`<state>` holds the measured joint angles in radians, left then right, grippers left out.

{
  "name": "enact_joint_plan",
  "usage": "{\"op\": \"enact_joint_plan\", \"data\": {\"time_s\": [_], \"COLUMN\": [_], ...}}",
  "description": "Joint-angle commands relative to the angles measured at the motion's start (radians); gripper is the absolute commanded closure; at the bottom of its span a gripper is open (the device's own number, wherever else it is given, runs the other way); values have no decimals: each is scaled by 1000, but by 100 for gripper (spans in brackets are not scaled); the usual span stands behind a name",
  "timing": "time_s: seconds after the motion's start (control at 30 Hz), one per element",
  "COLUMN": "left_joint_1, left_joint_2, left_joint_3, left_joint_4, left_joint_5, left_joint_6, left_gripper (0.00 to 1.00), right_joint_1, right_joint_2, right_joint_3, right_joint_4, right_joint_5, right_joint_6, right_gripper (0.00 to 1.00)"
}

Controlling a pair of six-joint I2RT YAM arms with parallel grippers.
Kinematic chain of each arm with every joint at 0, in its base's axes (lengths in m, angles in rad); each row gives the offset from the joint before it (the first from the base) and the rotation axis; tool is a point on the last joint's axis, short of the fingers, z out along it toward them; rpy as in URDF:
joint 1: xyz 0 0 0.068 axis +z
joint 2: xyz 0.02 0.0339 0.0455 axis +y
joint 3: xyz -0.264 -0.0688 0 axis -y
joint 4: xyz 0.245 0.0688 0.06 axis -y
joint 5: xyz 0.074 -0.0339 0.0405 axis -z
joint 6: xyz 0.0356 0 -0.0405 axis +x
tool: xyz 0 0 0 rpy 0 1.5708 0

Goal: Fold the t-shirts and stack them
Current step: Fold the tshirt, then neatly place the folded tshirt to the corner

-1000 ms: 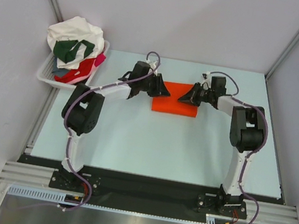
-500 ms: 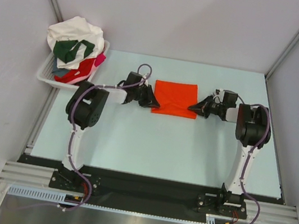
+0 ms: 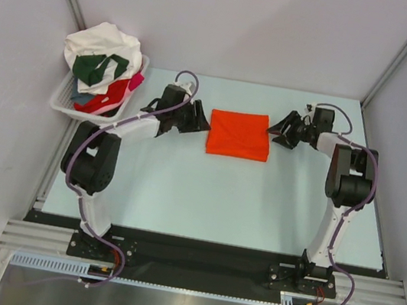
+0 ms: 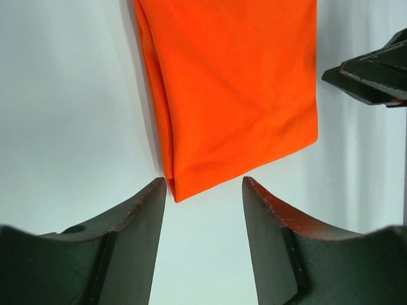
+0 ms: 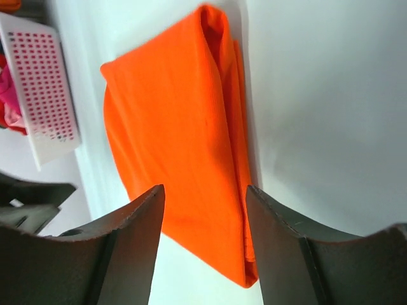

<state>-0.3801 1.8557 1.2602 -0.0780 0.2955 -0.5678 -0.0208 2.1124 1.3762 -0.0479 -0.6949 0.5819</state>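
Observation:
A bright orange t-shirt (image 3: 239,134) lies folded into a flat rectangle at mid-table. My left gripper (image 3: 202,121) stands open just off its left edge; in the left wrist view its fingers (image 4: 137,216) frame only the corner of the orange t-shirt (image 4: 235,89) without touching it. On the right edge my right gripper (image 3: 275,129) is open too, and the orange t-shirt (image 5: 178,146) shows through the gap between its fingertips (image 5: 270,210), not gripped. More t-shirts, white (image 3: 104,44), dark green (image 3: 93,67), red (image 3: 104,98) and pink (image 3: 135,80), are piled in the basket.
The white slatted basket (image 3: 60,103) sits at the table's far left corner against the left wall, and shows as the basket (image 5: 44,89) in the right wrist view. Frame posts rise at both far corners. The right gripper's tips (image 4: 375,73) appear in the left wrist view.
Both grippers have opened and let go of the orange t-shirt. They drew apart off its side edges, and the shirt now lies flat and square.

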Motion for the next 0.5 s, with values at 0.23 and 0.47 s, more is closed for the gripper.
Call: {"op": "enact_joint_plan", "data": {"time_s": [0.23, 0.47], "left_joint_1": [-5, -5], "left_joint_2": [-70, -53], "left_joint_3": [5, 31], "left_joint_4": [-78, -97], "left_joint_5": [-116, -107], "left_joint_6": [68, 72], "left_gripper": [42, 44], "right_joint_1": [18, 55], "right_joint_2": [127, 176], "right_joint_3": [230, 254], "right_joint_4": [-194, -204], "right_joint_5": [98, 74], "right_joint_6": [-128, -137], "right_gripper": [48, 53]}}
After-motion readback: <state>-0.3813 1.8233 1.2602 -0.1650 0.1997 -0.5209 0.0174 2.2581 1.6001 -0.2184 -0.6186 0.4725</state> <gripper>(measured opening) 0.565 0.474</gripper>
